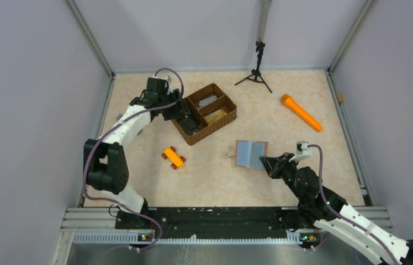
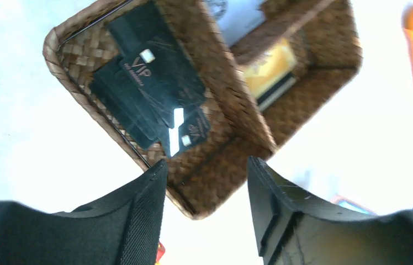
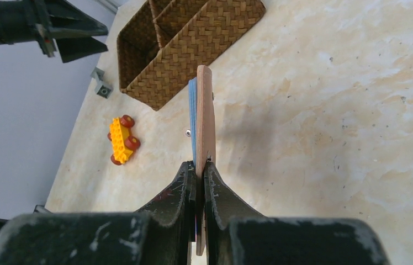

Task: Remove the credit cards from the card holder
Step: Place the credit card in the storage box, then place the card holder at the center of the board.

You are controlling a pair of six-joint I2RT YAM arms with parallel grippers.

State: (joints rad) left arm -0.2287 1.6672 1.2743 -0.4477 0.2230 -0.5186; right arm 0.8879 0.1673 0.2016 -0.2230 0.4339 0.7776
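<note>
The card holder point(image 1: 250, 153) lies open mid-table, pale blue-grey inside up, tan edge showing. My right gripper point(image 1: 266, 163) is shut on its near right edge; in the right wrist view the holder point(image 3: 205, 118) stands edge-on between my closed fingers point(image 3: 200, 168). Several black cards point(image 2: 152, 91) marked VIP lie in the left compartment of the woven basket point(image 1: 205, 113). My left gripper point(image 1: 185, 118) hovers over that compartment, open and empty; in the left wrist view its gap point(image 2: 207, 168) shows only the basket wall point(image 2: 221, 165).
A yellow toy car point(image 1: 173, 157) lies left of the card holder. An orange flashlight-like tube point(image 1: 301, 112) lies at the back right. A small black tripod point(image 1: 258, 74) stands at the back. The basket's other compartments hold a grey and a yellow item point(image 2: 268, 69).
</note>
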